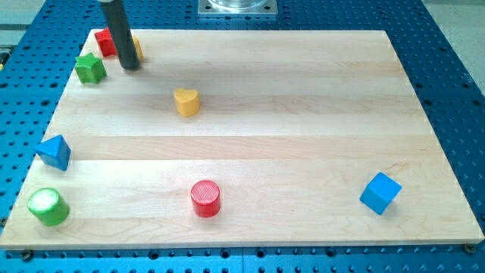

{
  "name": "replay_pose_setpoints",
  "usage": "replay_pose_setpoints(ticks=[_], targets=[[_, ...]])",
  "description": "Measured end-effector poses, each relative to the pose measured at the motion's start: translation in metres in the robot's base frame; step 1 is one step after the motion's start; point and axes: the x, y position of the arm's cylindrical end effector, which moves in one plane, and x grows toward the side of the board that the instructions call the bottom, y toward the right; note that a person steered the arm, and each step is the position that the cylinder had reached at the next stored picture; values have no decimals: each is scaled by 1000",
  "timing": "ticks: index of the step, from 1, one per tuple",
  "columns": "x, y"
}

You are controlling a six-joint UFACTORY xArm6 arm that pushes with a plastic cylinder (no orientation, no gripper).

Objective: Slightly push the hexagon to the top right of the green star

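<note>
The green star (90, 69) lies near the board's top left corner. Up and to its right, a yellow block (138, 50) shows only as a sliver behind my rod; its shape is mostly hidden, and it may be the hexagon. A red block (105, 42) sits just left of the rod, above the star. My tip (131, 67) rests on the board right of the green star and just below the yellow block, close to it or touching it; I cannot tell which.
A yellow heart (186, 101) lies right of and below the tip. A blue triangle (54, 152) and a green cylinder (48, 205) sit along the left edge. A red cylinder (205, 198) is at bottom centre and a blue cube (380, 192) at bottom right. The wooden board (303, 114) lies on a blue perforated table.
</note>
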Motion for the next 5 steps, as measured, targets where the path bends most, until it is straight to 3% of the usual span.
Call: replay_pose_setpoints(ticks=[1, 2, 3, 5], targets=[[16, -11], [-9, 49], [-75, 78], [-76, 26]])
